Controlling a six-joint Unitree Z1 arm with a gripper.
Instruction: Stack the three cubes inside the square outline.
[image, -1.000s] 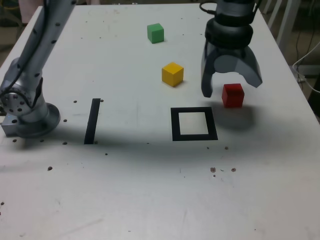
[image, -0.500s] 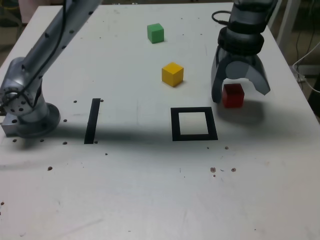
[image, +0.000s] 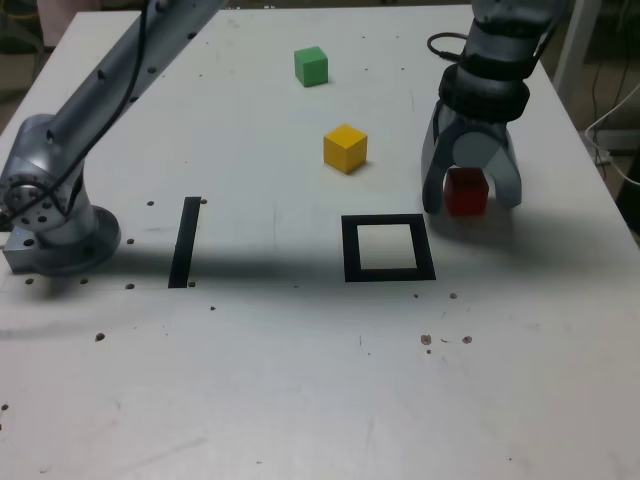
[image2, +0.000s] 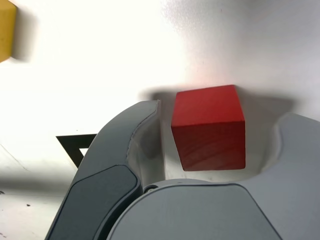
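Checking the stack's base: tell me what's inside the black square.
Inside the square, only bare white surface shows, with no cube there. Its whole centre is visible; nothing covers it.

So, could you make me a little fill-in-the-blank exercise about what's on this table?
The pincer has one finger on each side of the ____ block.
The block nearest the far edge of the table is ____.
In the exterior view, the yellow block lies to the ____ of the red one.
The thick square outline is coloured ____.

Missing words, in order: red; green; left; black.
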